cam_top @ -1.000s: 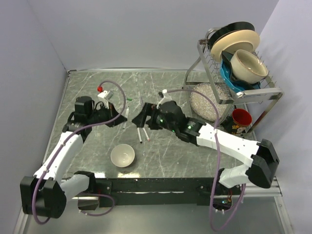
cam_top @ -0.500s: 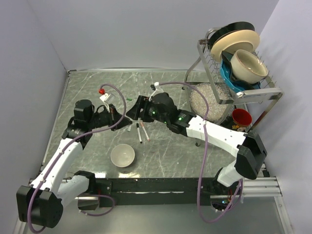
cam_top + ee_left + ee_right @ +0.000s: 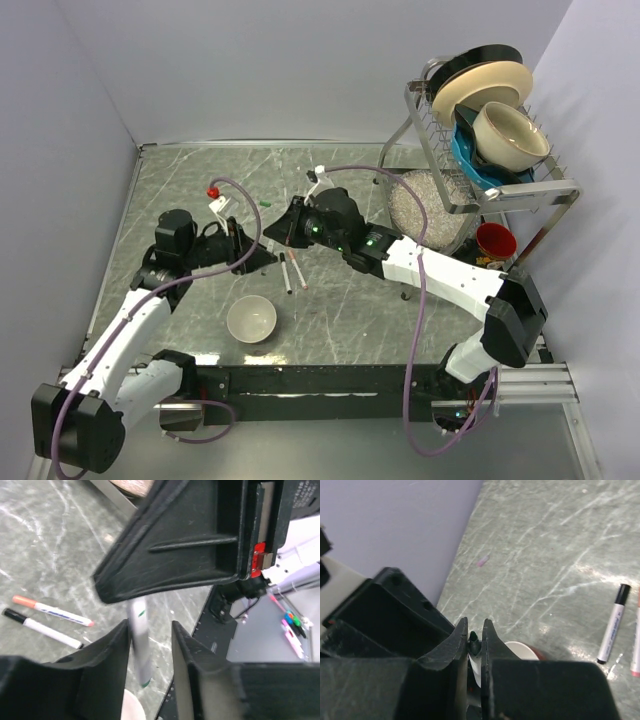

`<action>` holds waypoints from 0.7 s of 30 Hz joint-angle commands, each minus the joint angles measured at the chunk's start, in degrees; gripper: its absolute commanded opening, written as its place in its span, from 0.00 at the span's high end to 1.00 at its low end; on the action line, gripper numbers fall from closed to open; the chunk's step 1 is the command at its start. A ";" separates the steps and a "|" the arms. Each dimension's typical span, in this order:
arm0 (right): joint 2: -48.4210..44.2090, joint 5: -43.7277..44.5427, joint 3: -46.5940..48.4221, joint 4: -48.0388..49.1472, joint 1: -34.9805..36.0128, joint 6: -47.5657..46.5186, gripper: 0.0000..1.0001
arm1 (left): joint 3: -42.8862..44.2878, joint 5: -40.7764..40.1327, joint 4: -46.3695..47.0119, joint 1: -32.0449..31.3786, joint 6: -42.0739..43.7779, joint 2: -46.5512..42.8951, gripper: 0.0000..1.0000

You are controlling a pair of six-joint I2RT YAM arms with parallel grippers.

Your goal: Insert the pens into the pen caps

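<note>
A thin grey-white pen [image 3: 141,650] with a green band and green end stands between the fingers of my left gripper [image 3: 151,630], close against one finger and clear of the other. My left gripper [image 3: 262,257] is open. My right gripper [image 3: 475,625] is shut on that pen's dark green tip [image 3: 474,641]; in the top view it [image 3: 279,238] meets the left gripper over the table's middle. Two more pens lie side by side on the table, one black-ended [image 3: 288,273] [image 3: 614,624], one orange-red-ended [image 3: 298,270] [image 3: 52,611]. A tiny green cap [image 3: 265,204] lies farther back.
A white bowl [image 3: 251,319] stands near the front edge, below the grippers. At the back right a dish rack [image 3: 560,185] holds plates and bowls, with a red cup [image 3: 495,241] and a round speckled mat [image 3: 412,205] beside it. A small pinkish bit [image 3: 483,560] lies near the left wall.
My right gripper moved left onto the pen that my left gripper held and closed on its tip. The left jaws then opened, and the left arm shifted slightly toward the front.
</note>
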 commanded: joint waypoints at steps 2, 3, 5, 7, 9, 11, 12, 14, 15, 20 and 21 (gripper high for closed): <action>-1.37 -4.18 1.92 4.85 0.02 -2.99 1.00 | 3.36 1.69 -1.68 -1.67 2.08 -1.48 0.55; -1.37 -4.62 2.53 4.32 0.02 -3.26 1.00 | 3.19 1.25 -1.24 -1.67 1.82 -1.75 0.56; -1.46 -5.24 2.54 4.32 -0.07 -3.52 1.00 | 2.22 1.16 -0.63 -1.75 1.03 -2.28 0.57; -1.55 -6.64 2.89 4.49 -0.15 -3.87 1.00 | 1.78 0.90 -0.01 -1.76 0.85 -2.37 0.60; -1.46 -7.08 3.15 4.32 -0.15 -4.05 1.00 | 1.60 0.90 -0.09 -1.76 1.20 -2.54 0.75; -1.90 -6.91 3.06 4.40 -0.15 -4.40 1.00 | 1.69 0.63 -0.53 -1.76 1.72 -2.46 0.78; -1.99 -6.65 3.15 4.23 -0.15 -4.40 1.00 | 1.78 0.55 -0.80 -1.76 1.90 -2.28 0.76; -2.16 -6.30 3.59 3.62 -0.15 -5.10 1.00 | 1.95 0.46 -1.33 -1.84 2.25 -2.02 0.73; -2.25 -6.21 3.68 3.35 -0.15 -5.19 1.00 | 1.87 0.63 -1.33 -1.84 2.25 -2.02 0.73; -2.43 -7.08 4.38 3.79 -0.15 -6.33 1.00 | 2.04 0.90 -1.32 -1.84 1.11 -1.93 0.99; -2.43 -7.35 4.47 3.70 -0.15 -6.42 1.00 | 2.13 0.72 -1.41 -1.84 0.76 -1.75 0.96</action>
